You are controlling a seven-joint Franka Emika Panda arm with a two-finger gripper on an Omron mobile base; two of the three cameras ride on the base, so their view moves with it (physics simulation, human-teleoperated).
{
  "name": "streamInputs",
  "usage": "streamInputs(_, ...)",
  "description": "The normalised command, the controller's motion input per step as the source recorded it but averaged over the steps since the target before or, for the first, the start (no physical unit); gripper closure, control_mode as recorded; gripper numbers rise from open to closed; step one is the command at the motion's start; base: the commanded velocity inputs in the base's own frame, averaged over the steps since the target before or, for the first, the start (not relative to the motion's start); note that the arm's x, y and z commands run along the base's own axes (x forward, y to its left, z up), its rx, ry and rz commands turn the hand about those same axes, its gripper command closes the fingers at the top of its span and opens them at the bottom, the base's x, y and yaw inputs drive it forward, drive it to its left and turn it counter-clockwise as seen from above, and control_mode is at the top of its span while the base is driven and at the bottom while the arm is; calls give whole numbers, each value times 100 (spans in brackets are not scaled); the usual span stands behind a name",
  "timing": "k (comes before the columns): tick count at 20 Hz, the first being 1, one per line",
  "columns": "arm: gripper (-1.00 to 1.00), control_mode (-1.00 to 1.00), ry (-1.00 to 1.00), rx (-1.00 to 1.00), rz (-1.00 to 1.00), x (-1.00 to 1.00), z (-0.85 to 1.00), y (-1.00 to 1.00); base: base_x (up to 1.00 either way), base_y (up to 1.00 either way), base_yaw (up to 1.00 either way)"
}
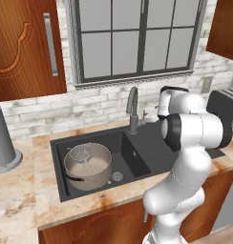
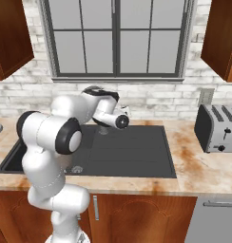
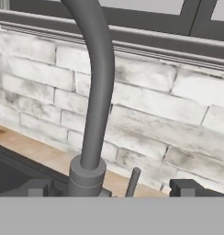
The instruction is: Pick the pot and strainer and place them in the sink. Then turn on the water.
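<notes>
In the hand view the jaws [image 3: 113,187] stand spread wide and empty, their two dark tips low at either side of the frame, and the grey tap [image 3: 96,92] rises straight between them: its round base sits just left of the midpoint, and its thin lever [image 3: 132,181] stands just right of that base, also inside the gap. Whether either tip touches the tap I cannot tell. Beyond the tap runs the marbled table [image 3: 49,158], then the white brick wall [image 3: 178,114] and the window sill. From the left base view the sink [image 1: 137,157] lies sunk in the table, well below and to the left of the hand. The pot [image 1: 88,167] sits in its left basin, and the strainer [image 1: 81,153] rests inside the pot near the rear rim. A tall grey canister [image 1: 1,140] stands on the table at far left, a toaster [image 2: 217,128] at the right.
</notes>
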Motion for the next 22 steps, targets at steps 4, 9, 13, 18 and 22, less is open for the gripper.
streamInputs(4, -100, -100, 0, 0, 0, 14, -29, 0, 0, 0, 0)
streamInputs(9, -100, -100, 0, 0, 0, 8, -34, 0, 0, 0, 0)
streamInputs(13, -100, -100, 0, 0, 0, 14, -13, 0, 0, 0, 0)
streamInputs(18, -100, -100, 0, 0, 0, 20, -3, 0, 0, 0, 0)
streamInputs(22, -100, -100, 0, 0, 0, 21, -4, 0, 0, 0, 0)
